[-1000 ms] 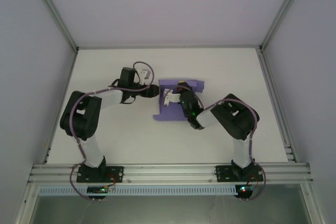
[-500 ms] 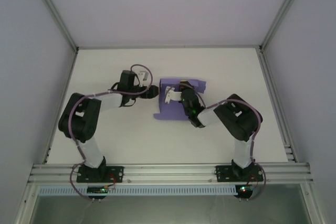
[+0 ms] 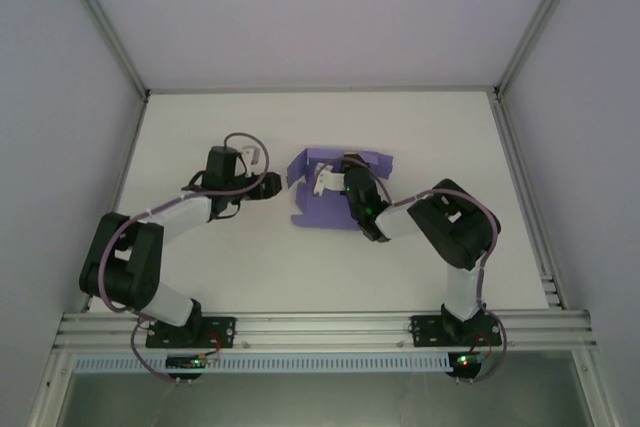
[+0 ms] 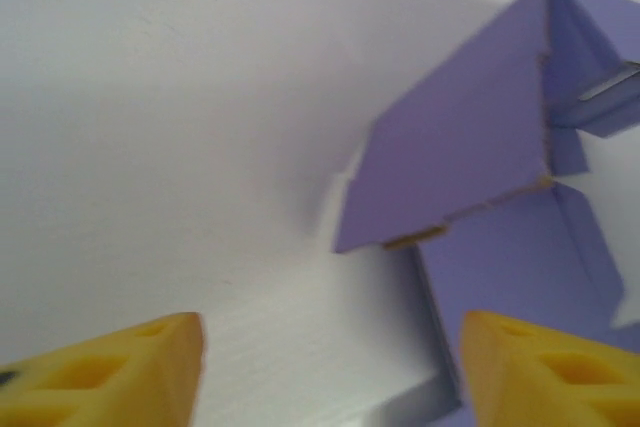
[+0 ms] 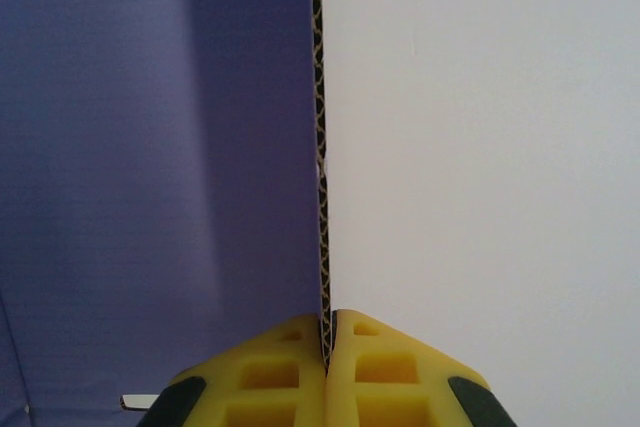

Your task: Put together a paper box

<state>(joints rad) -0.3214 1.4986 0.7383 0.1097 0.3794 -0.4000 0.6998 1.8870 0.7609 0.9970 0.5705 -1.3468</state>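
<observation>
Top external view is showing the paper box point(image 3: 335, 202) lying mid-table, its upturned left flap facing the left gripper point(image 3: 272, 184), which is hanging spread and empty just beside it, while the right gripper point(image 3: 322, 183) is pinching a standing card wall.

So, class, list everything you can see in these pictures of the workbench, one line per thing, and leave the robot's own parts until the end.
lavender-purple corrugated card paper box: one, purple, partly folded, in the middle of the table.
flat white table: one, white, under the box and both arms.
silver aluminium frame rail: one, silver, along the near edge, carrying the arm bases.
left arm: one, black and white with a purplish cable, left of the box.
right arm: one, black and white with a purplish cable, right of the box.
left tool: one, yellow fingers, open, apart from the box's left side.
right tool: one, yellow fingers, shut on an upright card edge of the box.
</observation>
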